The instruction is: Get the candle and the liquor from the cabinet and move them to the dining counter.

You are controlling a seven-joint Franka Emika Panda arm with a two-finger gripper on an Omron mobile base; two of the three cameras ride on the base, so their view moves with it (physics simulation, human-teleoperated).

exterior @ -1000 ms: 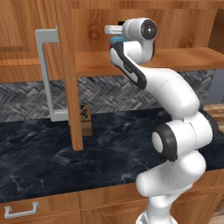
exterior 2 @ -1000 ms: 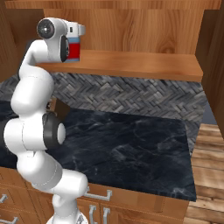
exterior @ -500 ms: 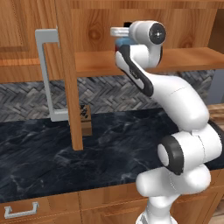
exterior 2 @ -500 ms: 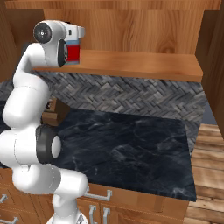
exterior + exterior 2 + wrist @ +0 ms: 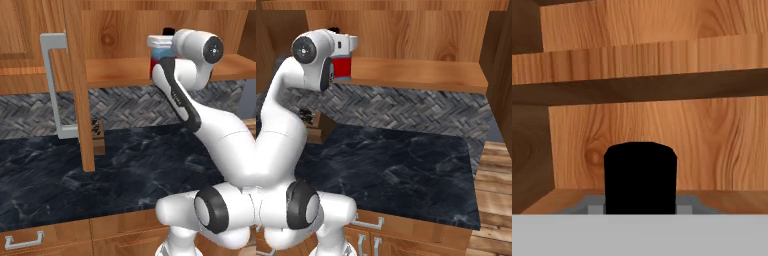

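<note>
Held the bottle (image 5: 342, 65) in the claw (image 5: 344, 56) at the cabinet (image 5: 421, 72) shelf edge; could have slipped, grip high near cap.

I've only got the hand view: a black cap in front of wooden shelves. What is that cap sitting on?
Observer: A small squat bottle with a red body and light blue shoulders. The white end effector is closed around its upper part.
Operator: Where is the bottle relative to the shelf?
Observer: At the front edge of the brown wooden cabinet's lower shelf, above the narrow black marble-look counter. I cannot tell whether it rests on the shelf.
Operator: Is the cabinet door out of the way?
Observer: Yes. The brown wooden door with its long silver bar handle stands open, off to the arm's left.
</note>
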